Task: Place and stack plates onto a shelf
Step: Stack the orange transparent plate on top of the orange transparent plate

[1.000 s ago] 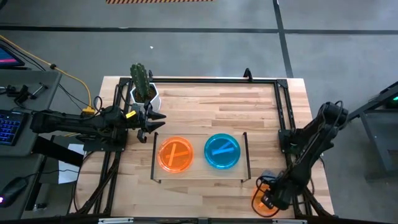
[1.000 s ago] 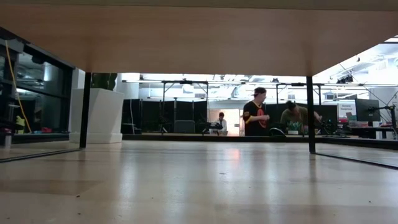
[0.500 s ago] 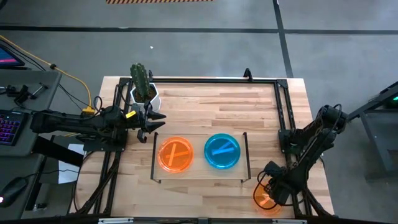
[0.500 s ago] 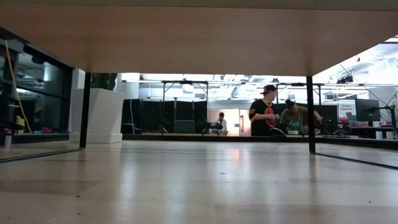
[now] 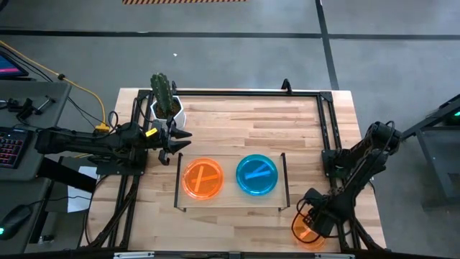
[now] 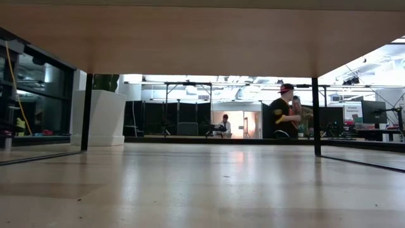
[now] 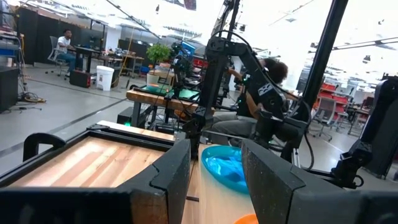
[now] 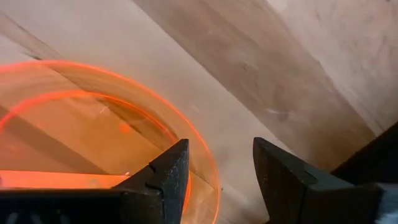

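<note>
The light-wood shelf [image 5: 230, 188] lies mid-table with an orange plate [image 5: 203, 178] and a teal-blue plate [image 5: 256, 174] resting flat on it, side by side. A second orange plate [image 5: 303, 233] lies flat on the tabletop at the near right corner. My right gripper [image 5: 310, 221] is open just over that plate. In the right wrist view [image 8: 221, 168], one finger stands over the plate's inside and the other outside its rim [image 8: 208, 163]. My left gripper [image 5: 185, 140] is open and empty, level, left of the shelf by the cactus pot. My right gripper's two fingers stand on either side of the rim of the orange plate on the tabletop, coming from above. I cannot tell whether they touch it. The plate lies flat on the table.
The white cactus pot [image 5: 167, 108] stands at the far left corner, close behind my left gripper. A black frame [image 5: 325, 129] runs round the tabletop. The shelf's black rails [image 5: 285, 180] stand at its short ends. People move in the room beyond [image 6: 288, 117].
My right gripper has shifted a little toward the table's far side over the orange plate at the near right corner, so more of that plate now shows. The plate has stayed where it was.
</note>
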You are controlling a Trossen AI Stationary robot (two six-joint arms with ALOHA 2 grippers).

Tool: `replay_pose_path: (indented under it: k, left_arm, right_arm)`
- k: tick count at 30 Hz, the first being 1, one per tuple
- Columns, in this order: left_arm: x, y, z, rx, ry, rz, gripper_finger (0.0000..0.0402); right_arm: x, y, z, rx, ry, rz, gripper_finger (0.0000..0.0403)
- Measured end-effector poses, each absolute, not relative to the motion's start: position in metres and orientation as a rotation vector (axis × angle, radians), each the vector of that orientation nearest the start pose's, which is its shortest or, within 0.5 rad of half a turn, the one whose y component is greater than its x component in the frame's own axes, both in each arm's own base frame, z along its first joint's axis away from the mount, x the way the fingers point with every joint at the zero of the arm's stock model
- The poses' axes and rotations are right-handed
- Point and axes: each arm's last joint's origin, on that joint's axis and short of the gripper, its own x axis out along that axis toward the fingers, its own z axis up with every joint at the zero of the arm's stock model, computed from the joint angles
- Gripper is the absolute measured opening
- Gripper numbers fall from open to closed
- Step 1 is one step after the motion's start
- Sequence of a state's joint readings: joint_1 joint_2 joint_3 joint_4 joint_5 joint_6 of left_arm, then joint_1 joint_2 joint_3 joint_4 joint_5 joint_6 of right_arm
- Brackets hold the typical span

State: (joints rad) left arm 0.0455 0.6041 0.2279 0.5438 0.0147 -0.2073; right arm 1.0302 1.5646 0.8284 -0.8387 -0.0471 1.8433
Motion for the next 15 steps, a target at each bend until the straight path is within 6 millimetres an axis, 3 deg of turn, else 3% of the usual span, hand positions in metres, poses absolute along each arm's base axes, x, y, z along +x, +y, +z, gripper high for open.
replay_pose_path:
  k: [15]
  left_arm:
    - [0.148, 0.006, 0.235, -0.201, -0.17, 0.013, 0.0136]
  right_arm:
    - [0.116, 0.199, 0.136, 0.676, 1.552, -0.662, 0.0161]
